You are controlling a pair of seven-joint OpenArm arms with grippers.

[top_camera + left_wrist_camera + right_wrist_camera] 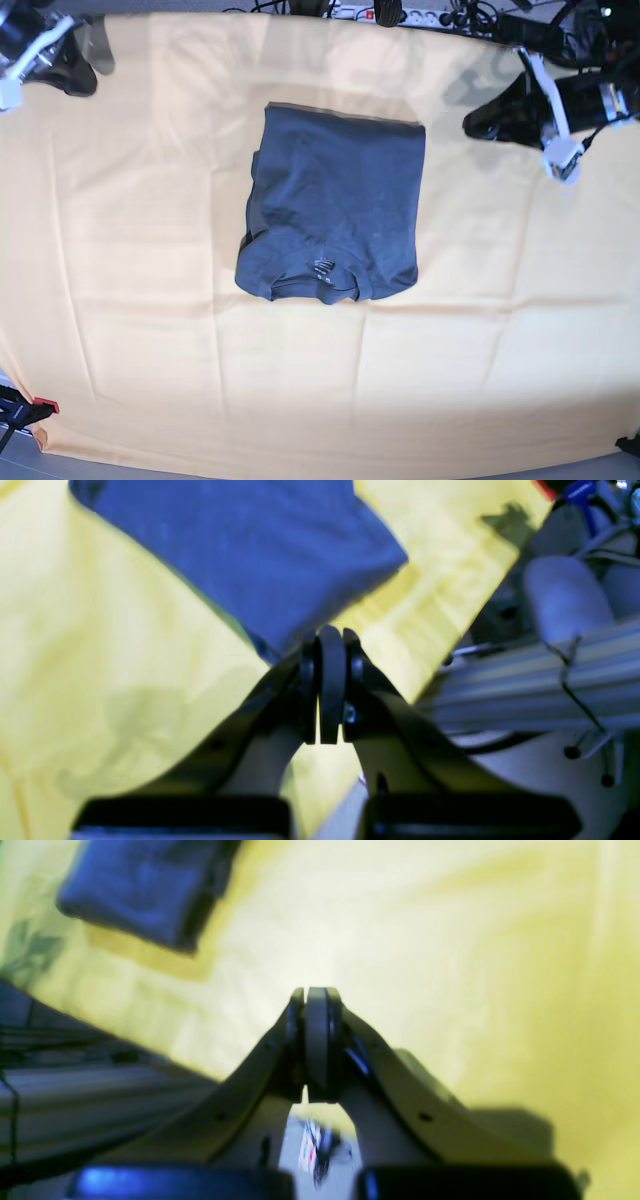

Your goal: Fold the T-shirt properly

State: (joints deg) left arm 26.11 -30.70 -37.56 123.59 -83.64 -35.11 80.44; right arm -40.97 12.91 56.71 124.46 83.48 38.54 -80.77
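Left wrist view: nearest the lens, the left gripper (pixel 330 645), jaws pressed together with nothing between them, dark pads meeting at mid-frame. Beyond the tips lies the shirt (pixel 250 555), a blue-grey slab with one corner pointing right, flat on the yellow cloth (pixel 100 670). The gripper tip overlaps the shirt's near edge in this view; contact cannot be judged, the picture is blurred. To the right, past the cloth edge, a pale grooved rail (pixel 530 685) with a thin wire across it. Right wrist view: nearest again is the right gripper (pixel 317 1000), jaws together, empty, above bare cloth (pixel 450 965). The shirt (pixel 145 885) sits well apart at upper left, folded, its thick edge casting a shadow on the cloth. A grey rail (pixel 65 1105) runs along the lower left. Base view: cloth (pixel 150 300) covers the whole table, creased in a grid. The shirt (pixel 335 205) lies folded into a rough rectangle at centre, slightly toward the far side, collar and small label at its near edge, layers showing along its left side. Left gripper (pixel 480 122) hangs at far right, near the shirt's far right corner but clear of it. Right gripper (pixel 100 52) at the far left corner, well apart from the shirt. A power strip (pixel 400 15) and cables lie along the far edge.
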